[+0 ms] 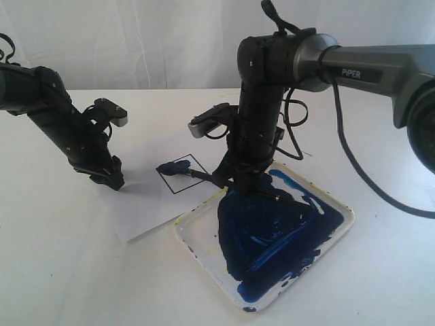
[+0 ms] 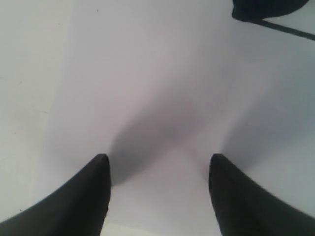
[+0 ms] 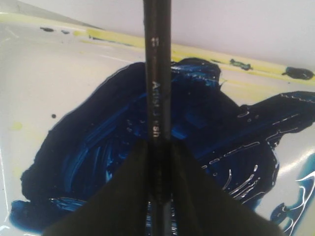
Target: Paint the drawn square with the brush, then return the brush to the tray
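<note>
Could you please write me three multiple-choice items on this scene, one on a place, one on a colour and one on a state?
1. Where is the tip of the brush?
A. Pointing straight up in the air.
B. At the drawn square.
C. Dipped in a cup of water.

2. What colour is the paint in the tray?
A. Red.
B. Green.
C. Dark blue.

3. How does the left gripper stand?
A. Open, holding nothing.
B. Shut on the brush.
C. Shut on a cloth.

Answers:
1 B: the dark tip lies at a corner of the drawn square, while the right gripper holds the handle.
2 C: a dark blue smear covers much of the tray.
3 A: its fingers stand apart over the paper sheet.
</note>
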`<state>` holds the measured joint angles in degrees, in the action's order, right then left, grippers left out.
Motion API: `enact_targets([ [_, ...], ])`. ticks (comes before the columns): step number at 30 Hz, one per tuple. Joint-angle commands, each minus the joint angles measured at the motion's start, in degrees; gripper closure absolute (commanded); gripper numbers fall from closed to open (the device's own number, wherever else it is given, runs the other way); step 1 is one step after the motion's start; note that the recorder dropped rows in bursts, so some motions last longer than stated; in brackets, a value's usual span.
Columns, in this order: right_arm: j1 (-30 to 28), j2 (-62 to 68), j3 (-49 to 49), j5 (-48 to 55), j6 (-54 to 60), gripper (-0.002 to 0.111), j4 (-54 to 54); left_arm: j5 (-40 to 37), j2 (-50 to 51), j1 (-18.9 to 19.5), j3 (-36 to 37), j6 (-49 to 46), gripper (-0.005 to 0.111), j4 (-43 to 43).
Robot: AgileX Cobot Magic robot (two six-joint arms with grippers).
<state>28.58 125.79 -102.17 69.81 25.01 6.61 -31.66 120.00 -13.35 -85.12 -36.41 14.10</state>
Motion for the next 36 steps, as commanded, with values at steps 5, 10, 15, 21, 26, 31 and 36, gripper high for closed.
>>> enact_targets([
  [5,0.04,-0.22,-0.4,0.16,-0.24,0.108,-1.75,-2.55,0.58,0.04,0.42,0.53,0.044,0.67],
  [10,-0.08,-0.22,-0.4,0.16,-4.57,0.108,-3.95,-2.6,0.58,0.04,0.42,0.53,0.044,0.67],
  [15,-0.08,-0.22,-0.4,0.16,-4.67,0.108,-4.08,-2.6,0.58,0.04,0.42,0.53,0.044,0.67],
  [21,-0.08,-0.22,-0.4,0.16,-8.61,0.108,-7.19,-2.6,0.58,0.04,0.42,0.53,0.044,0.67],
  [26,-0.08,-0.22,-0.4,0.16,-9.9,0.108,-8.75,-2.6,0.58,0.04,0.42,0.53,0.044,0.67],
  [31,-0.08,-0.22,-0.4,0.16,-10.03,0.108,-9.23,-2.6,0.58,0.04,0.42,0.53,0.044,0.67],
  [36,-0.08,-0.22,-0.4,0.16,-10.03,0.108,-9.22,-2.6,0.58,0.04,0.42,0.53,0.044,0.67],
])
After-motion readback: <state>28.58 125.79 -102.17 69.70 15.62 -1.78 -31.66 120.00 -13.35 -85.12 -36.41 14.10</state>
